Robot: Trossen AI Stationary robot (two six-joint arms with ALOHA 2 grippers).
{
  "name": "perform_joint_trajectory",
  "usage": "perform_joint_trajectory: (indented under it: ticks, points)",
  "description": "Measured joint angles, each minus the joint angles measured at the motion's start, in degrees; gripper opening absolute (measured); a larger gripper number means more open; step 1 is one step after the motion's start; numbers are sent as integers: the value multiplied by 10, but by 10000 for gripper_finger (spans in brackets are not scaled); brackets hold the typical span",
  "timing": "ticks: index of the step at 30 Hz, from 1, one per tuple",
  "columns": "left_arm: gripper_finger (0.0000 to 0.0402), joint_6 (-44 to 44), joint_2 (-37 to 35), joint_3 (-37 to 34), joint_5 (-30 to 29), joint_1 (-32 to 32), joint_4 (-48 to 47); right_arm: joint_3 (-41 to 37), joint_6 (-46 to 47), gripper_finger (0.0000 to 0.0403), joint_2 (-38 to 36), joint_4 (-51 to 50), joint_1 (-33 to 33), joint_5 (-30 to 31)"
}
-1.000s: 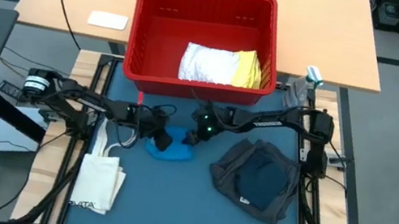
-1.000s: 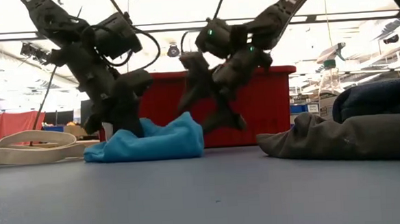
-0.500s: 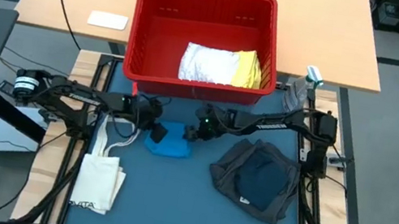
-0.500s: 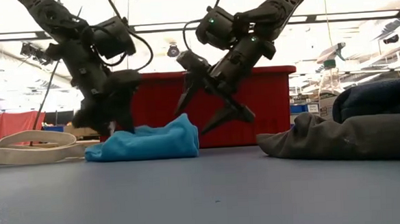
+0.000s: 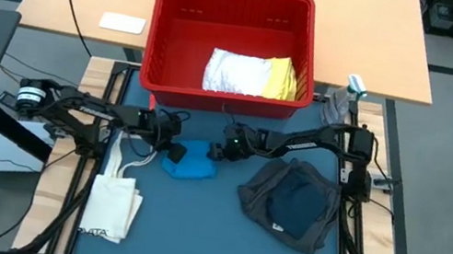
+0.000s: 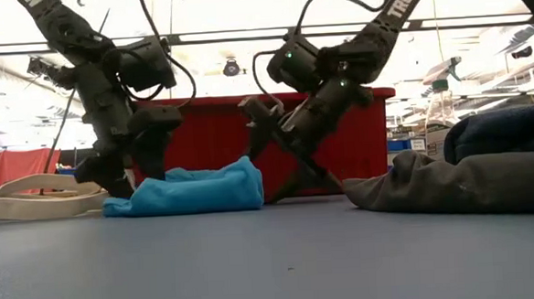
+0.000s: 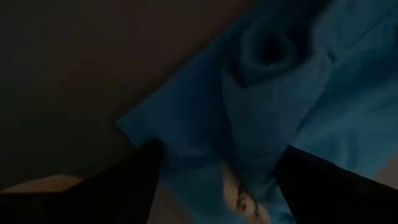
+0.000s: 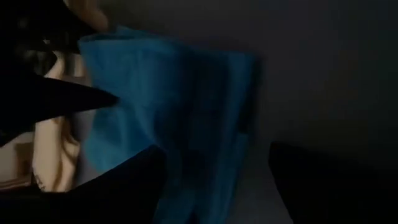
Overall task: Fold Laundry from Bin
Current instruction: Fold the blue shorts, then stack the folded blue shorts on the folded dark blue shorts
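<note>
We see the red bin (image 5: 231,48) holding white and yellow cloths, and just before it on the surface (image 5: 207,236) the blue cloth (image 5: 191,160) lies between our left claw (image 5: 169,147) and right claw (image 5: 221,148), both spread, gripping nothing.

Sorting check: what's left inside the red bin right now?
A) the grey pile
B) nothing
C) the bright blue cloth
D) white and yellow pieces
D: the high view shows a white textured piece and a yellow piece lying inside the red bin.
</note>
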Motion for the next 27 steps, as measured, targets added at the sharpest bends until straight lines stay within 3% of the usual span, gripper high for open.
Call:
perform_joint_trajectory:
  ticks: [7,12,16,22,24,27]
  points:
    - [306,-7,40,-8,0,-9,106,4,19,294,70,150,-4,-75]
    - [306,-18,45,-9,-1,-11,132,21,12,271,78,132,-2,-91]
    - [306,-19,45,-9,-4,-11,132,25,-1,202,79,123,1,-94]
    - [306,-20,45,-11,-8,-11,145,37,-24,42,81,108,11,-67]
    - [306,-20,46,-11,-8,-11,152,38,-29,20,81,110,8,-74]
    - [306,-8,40,-2,9,-11,143,39,-31,20,63,93,0,-100]
